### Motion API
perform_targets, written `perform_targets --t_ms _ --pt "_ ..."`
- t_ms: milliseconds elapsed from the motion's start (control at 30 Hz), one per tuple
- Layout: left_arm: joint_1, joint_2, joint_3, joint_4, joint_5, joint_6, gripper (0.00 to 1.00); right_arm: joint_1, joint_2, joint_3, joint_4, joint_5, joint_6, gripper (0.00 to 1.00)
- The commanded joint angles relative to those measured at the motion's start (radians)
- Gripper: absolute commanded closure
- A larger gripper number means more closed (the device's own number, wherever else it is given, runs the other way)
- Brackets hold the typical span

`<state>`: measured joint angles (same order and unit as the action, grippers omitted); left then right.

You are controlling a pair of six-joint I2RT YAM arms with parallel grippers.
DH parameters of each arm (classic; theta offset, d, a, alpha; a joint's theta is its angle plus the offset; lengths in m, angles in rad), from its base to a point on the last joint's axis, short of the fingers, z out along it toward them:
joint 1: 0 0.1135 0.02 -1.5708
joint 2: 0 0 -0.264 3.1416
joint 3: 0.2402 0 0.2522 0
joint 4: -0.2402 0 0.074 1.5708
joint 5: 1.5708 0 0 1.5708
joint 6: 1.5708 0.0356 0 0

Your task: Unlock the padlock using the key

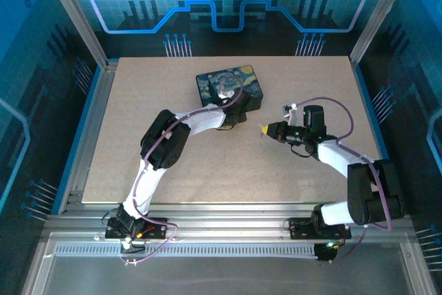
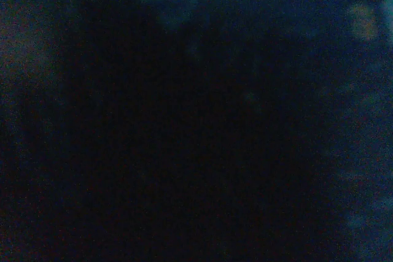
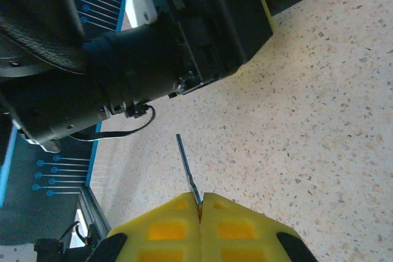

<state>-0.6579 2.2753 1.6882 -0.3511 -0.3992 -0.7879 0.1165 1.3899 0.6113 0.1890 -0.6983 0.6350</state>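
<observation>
1. The right arm [image 1: 345,160] is reaching in from the right side of the counter [image 1: 173,191], and the right jaws are pointing left, towards the end of the left arm [image 1: 166,139].
2. The right jaws are standing fully closed: in the right wrist view the two yellow pads [image 3: 166,231] are pressing together, and they are pinching the key [image 3: 186,170] at the seam between them.
3. The key is sticking out beyond the pads as a thin grey blade, slightly tilted, over the speckled counter [image 3: 319,121]. Its tip is aiming at the black housing of the left arm [image 3: 153,59] and is staying apart from it.
4. From above, the right jaws are sitting just off the near right corner of the dark painted box [image 1: 230,86], near it but not touching.
5. The box is lying flat on the far middle part of the counter, with its blue-and-yellow painting facing up.
6. The left arm is stretching forward and to the right, and its end is resting at the near edge of the box.
7. The left jaws are lying against or over that near edge. They are standing part open, and what if anything they are holding cannot be told.
8. The left wrist view is giving a near-black, bluish blur in which nothing can be made out.
</observation>
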Motion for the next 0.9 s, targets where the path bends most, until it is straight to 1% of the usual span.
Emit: perform_targets --t_ms 0,133,233,367,533,700,867 --pt "-0.002 0.016 0.037 -0.02 -0.054 -0.019 0.47 -0.017 -0.003 0.022 0.009 -0.04 -0.009 1.0" --pt "-0.002 0.015 0.035 -0.017 -0.064 -0.015 0.53 -0.014 -0.002 0.019 0.009 -0.041 -0.013 1.0" --pt "-0.001 0.011 0.035 -0.014 -0.07 -0.005 0.52 -0.012 0.003 0.018 0.009 -0.041 -0.014 1.0" --pt "-0.002 -0.002 0.034 -0.017 -0.09 0.002 0.49 -0.008 0.006 0.015 0.013 -0.037 -0.014 1.0" --pt "-0.015 -0.01 0.041 -0.024 -0.129 0.034 0.48 -0.001 0.014 0.013 0.022 -0.035 -0.011 1.0" --pt "-0.026 0.008 0.074 -0.058 -0.16 0.051 0.53 0.005 0.026 0.01 0.041 -0.033 -0.003 1.0" --pt "-0.034 0.014 0.084 -0.074 -0.186 0.06 0.56 0.007 0.022 0.008 0.039 -0.033 -0.008 1.0"
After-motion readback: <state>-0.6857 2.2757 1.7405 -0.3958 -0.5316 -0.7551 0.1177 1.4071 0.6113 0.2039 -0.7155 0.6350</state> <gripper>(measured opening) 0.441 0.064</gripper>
